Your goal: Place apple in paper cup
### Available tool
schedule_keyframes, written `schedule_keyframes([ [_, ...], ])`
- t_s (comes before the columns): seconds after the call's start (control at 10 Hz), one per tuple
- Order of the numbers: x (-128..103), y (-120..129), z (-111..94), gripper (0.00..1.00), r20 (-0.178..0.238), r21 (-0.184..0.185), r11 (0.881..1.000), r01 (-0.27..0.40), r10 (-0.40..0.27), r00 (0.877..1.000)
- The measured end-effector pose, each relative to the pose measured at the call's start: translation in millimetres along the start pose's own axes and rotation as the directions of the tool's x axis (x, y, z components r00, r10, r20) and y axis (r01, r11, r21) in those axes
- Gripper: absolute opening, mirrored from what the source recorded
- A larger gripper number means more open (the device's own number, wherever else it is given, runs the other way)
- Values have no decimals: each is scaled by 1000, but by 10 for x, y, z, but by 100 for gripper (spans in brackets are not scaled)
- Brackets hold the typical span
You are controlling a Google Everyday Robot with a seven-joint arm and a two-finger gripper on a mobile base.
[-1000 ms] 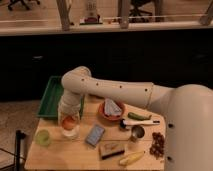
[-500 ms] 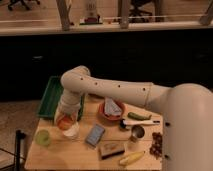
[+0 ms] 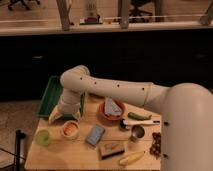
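The apple, small and orange-red, lies inside the paper cup, a short whitish cup at the table's front left. My gripper hangs just above and behind the cup at the end of the white arm, which reaches in from the right. Its fingers are spread open and hold nothing. The apple shows clear of the gripper, below it.
A yellow-green cup stands left of the paper cup and a green tray lies behind it. To the right are a grey-blue packet, an orange bowl, a metal cup, a brown bar, a banana and grapes.
My gripper was above the paper cup with the apple between its fingers. It has let go, and the apple now rests in the cup.
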Motion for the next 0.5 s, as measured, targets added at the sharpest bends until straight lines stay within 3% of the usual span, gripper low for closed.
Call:
schedule_keyframes([
  [0.5, 0, 14, 0, 80, 6, 5, 1000, 6, -6, 1000],
])
